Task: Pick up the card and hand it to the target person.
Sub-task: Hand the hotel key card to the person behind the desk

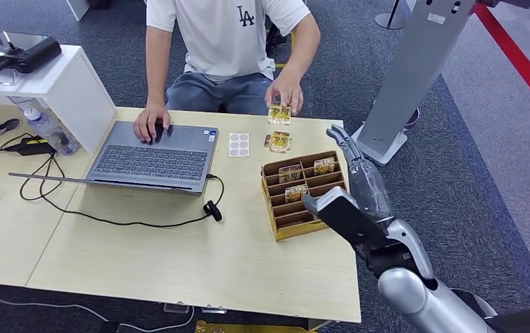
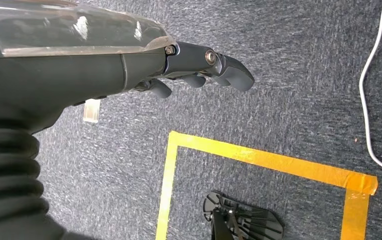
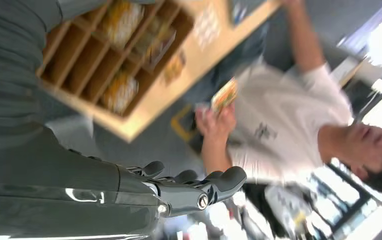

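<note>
A card (image 1: 279, 113) is already held by the person (image 1: 229, 41); the right robot hand (image 1: 356, 166) is held empty, fingers apart, so handover appears done.

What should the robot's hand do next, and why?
Probably draw the right hand back toward the robot. It holds nothing, its fingers are apart, and the person's hand already holds a card at the far table edge, so the handover looks done.

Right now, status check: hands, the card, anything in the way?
Right hand empty beside the card rack, fingers extended. Left hand hanging over the floor, holding nothing. Person's hand holds a card at the table's far edge. Nothing blocking.
</note>
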You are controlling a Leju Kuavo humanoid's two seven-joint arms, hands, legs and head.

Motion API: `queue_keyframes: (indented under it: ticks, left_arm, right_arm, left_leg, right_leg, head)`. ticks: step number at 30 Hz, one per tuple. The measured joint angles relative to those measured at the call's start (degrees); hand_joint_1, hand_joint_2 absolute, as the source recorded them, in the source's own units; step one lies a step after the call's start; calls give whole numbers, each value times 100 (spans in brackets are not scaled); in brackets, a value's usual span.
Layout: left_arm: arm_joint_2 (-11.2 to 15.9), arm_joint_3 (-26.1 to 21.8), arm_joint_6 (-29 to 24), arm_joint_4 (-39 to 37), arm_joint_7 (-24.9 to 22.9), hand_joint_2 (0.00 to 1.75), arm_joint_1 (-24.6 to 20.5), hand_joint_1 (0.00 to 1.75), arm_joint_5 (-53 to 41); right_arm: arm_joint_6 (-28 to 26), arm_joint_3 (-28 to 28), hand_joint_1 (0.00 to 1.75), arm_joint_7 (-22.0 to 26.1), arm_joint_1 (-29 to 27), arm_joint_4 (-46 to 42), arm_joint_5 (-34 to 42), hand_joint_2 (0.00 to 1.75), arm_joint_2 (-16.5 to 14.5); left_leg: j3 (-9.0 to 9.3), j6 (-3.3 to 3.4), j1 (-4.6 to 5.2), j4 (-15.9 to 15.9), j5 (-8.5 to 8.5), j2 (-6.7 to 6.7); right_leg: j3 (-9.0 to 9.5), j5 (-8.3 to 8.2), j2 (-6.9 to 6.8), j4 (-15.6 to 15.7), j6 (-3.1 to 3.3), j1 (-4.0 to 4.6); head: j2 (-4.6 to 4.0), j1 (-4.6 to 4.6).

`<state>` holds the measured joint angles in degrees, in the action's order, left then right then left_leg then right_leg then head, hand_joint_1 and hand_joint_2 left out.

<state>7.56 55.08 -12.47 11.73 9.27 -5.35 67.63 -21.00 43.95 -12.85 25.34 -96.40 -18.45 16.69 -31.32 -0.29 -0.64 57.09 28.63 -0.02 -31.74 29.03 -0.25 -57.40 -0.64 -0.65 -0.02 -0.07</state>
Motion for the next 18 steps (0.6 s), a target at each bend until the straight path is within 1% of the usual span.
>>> queue_keyframes:
  ticks: [4, 6, 7, 10, 18]
  left_arm:
    - [9, 1, 22, -1, -26, 0, 1, 0, 13]
    - [11, 2, 29, -1, -34, 0, 2, 0, 30]
    - [11, 2, 29, -1, -36, 0, 2, 0, 38]
    - [11, 2, 29, -1, -33, 0, 1, 0, 52]
    - [11, 2, 41, 0, 22, 0, 0, 0, 89]
  right_arm:
    - [455, -136, 0, 996, -312, 18, 2367, 175, 7]
    - [653, -204, 0, 1405, -479, 28, 3234, 175, 18]
    - [734, -227, 0, 1551, -555, 34, 3547, 175, 26]
    - [882, -274, 0, 1759, -726, 55, 4012, 175, 41]
    - [966, -286, 0, 1814, -938, 191, 4162, 175, 43]
  left_leg:
    - [0, 0, 0, 0, 0, 0]
    - [-1, 0, 0, 0, 0, 0]
    - [-1, 0, 0, 0, 1, 0]
    - [-1, 0, 0, 0, 1, 0]
    - [0, 0, 0, 0, 0, 0]
  right_leg:
    - [0, 0, 0, 0, 0, 0]
    - [-1, 0, 0, 0, 0, 0]
    - [-1, 0, 0, 0, 0, 0]
    - [0, 0, 0, 0, 0, 0]
    - [0, 0, 0, 0, 0, 0]
  head:
    - [0, 1]
    - [0, -2]
    - [0, -2]
    - [0, 0]
    - [0, -3]
